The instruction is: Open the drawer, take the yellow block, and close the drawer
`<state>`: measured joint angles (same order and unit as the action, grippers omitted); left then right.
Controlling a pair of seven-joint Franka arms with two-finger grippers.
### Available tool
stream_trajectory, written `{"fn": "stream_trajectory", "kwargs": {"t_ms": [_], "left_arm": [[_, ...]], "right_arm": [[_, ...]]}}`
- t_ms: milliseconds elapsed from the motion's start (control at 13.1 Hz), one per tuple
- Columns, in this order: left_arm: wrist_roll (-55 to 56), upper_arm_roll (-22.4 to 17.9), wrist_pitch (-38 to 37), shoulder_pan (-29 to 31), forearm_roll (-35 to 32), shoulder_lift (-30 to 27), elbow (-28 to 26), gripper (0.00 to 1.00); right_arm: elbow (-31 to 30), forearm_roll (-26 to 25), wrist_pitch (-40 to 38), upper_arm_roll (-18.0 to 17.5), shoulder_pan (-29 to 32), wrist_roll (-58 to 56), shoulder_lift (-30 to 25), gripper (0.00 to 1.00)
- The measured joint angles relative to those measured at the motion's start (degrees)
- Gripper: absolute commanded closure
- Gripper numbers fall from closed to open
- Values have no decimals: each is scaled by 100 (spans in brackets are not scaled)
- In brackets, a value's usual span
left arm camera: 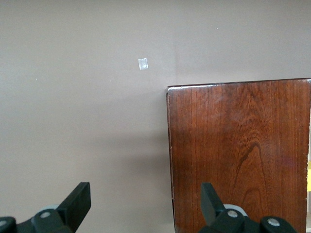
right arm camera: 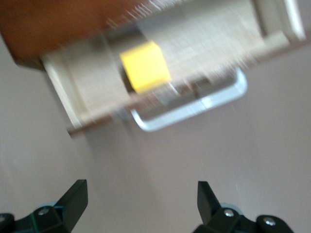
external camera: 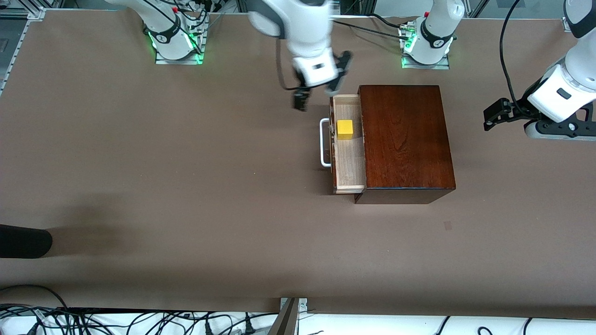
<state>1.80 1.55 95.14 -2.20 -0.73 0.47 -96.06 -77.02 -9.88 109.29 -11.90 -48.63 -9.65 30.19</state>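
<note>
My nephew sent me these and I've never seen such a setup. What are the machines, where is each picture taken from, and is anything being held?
Two white robot arms stand at a brown table. One picture looks down from a high camera facing them; the other two come from cameras on each arm's wrist. A dark wooden box sits on the table, its drawer pulled open with a yellow block inside. The right claw hangs open over the table beside the drawer, holding nothing. The left claw waits open and empty at its own end.

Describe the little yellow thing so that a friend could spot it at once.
Find the dark wooden box on the brown table. Its pale drawer is pulled out toward the right arm's end, and the yellow block sits inside. It is the only bright cube there.
</note>
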Motion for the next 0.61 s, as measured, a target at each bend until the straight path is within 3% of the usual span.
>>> {"fn": "stream_trajectory", "kwargs": {"t_ms": [229, 610], "left_arm": [[-2, 6, -28, -1, 0, 0, 1, 0], [-3, 18, -34, -9, 0, 0, 6, 0]], "right_arm": [[1046, -396, 33, 24, -461, -179, 950, 0], [1353, -441, 524, 123, -470, -1153, 1379, 0]]}}
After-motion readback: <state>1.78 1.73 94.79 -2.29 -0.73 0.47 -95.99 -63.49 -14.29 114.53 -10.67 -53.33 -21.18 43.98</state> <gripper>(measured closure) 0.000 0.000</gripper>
